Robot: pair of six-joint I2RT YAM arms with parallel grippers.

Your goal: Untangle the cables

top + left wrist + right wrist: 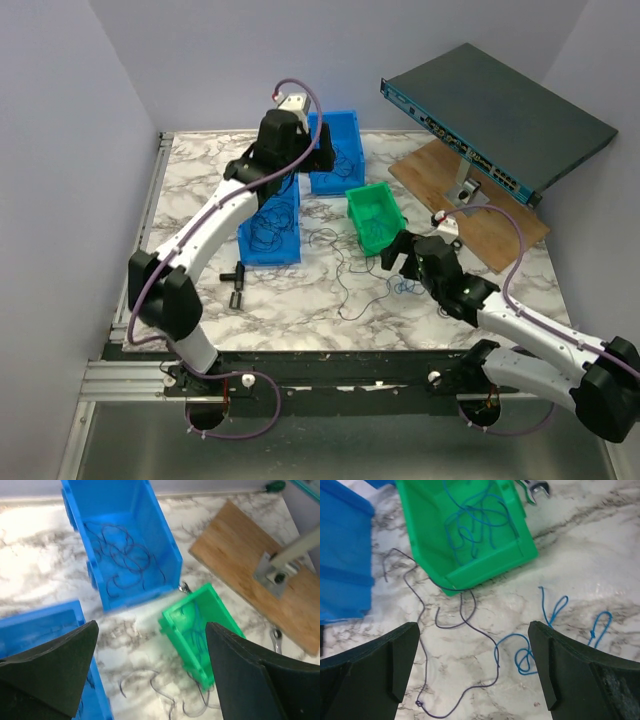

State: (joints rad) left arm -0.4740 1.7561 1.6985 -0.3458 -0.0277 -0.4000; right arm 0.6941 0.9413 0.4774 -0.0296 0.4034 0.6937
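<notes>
On the white marbled table (300, 310), we see dark thin cables (125, 555) coiled in the blue plastic bin (105, 500), beyond our left gripper (151, 630), whose fingers are spread and empty. Blue thin cables (522, 655) lie untouched below the parted fingers of our right gripper (473, 630).

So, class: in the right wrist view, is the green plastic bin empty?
No, thin blue cables lie looped inside the green plastic bin.
</notes>
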